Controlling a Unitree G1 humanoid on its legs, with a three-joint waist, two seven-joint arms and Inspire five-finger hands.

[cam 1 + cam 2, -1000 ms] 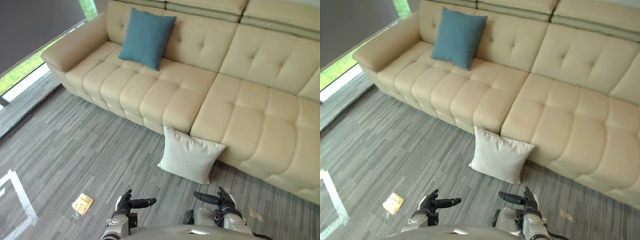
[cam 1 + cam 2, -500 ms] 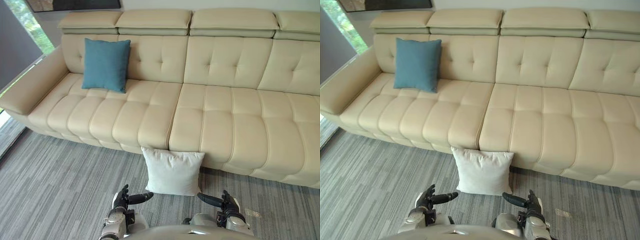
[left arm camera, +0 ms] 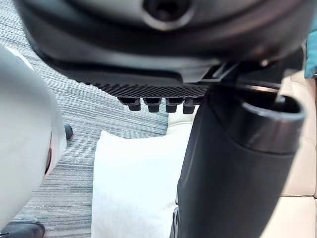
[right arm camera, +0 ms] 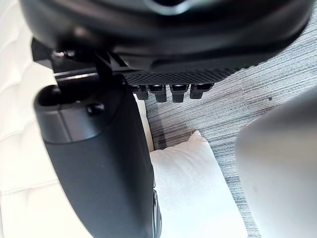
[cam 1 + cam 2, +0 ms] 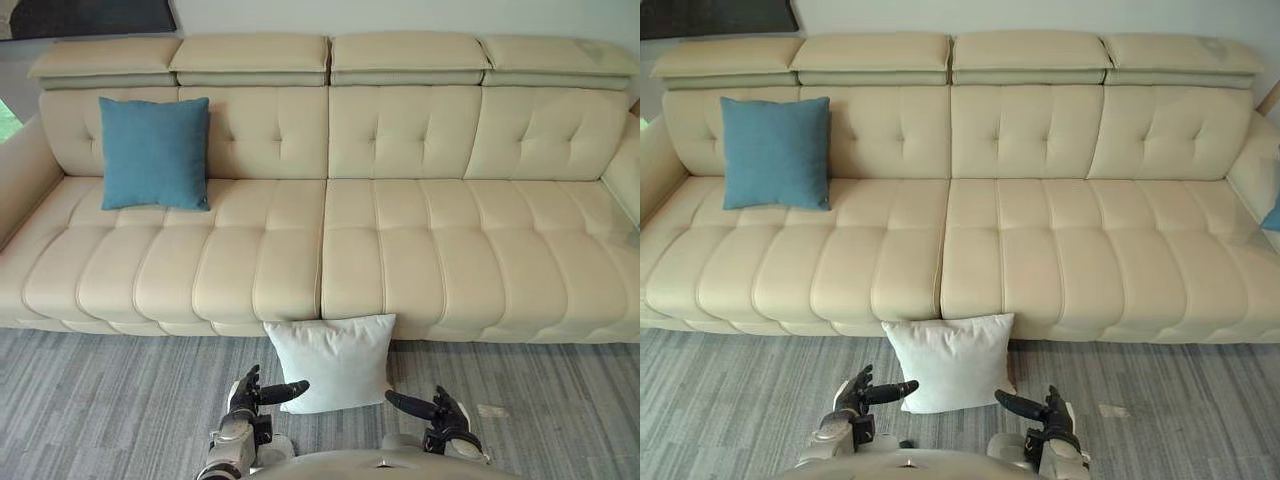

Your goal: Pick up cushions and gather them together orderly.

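A white cushion (image 5: 330,362) stands on the grey carpet, leaning against the front of the beige sofa (image 5: 420,250) near its middle. A blue cushion (image 5: 155,152) leans upright against the sofa's backrest at the left end. My left hand (image 5: 245,392) hovers low in front of the white cushion's left corner, open and holding nothing, thumb pointing inward. My right hand (image 5: 443,410) hovers just right of the cushion's lower right corner, also open with nothing in it. The white cushion (image 3: 133,188) lies past the left hand's fingers in the left wrist view, and shows as a white cushion (image 4: 193,198) in the right wrist view.
The long sofa spans the whole width, with armrests at both ends. A small pale scrap (image 5: 492,410) lies on the carpet at the right. A bit of something blue (image 5: 1272,215) peeks in at the sofa's right end.
The camera has swung round, so the sofa now faces me square on and the white cushion sits centred between my hands. Both hands keep the same open pose.
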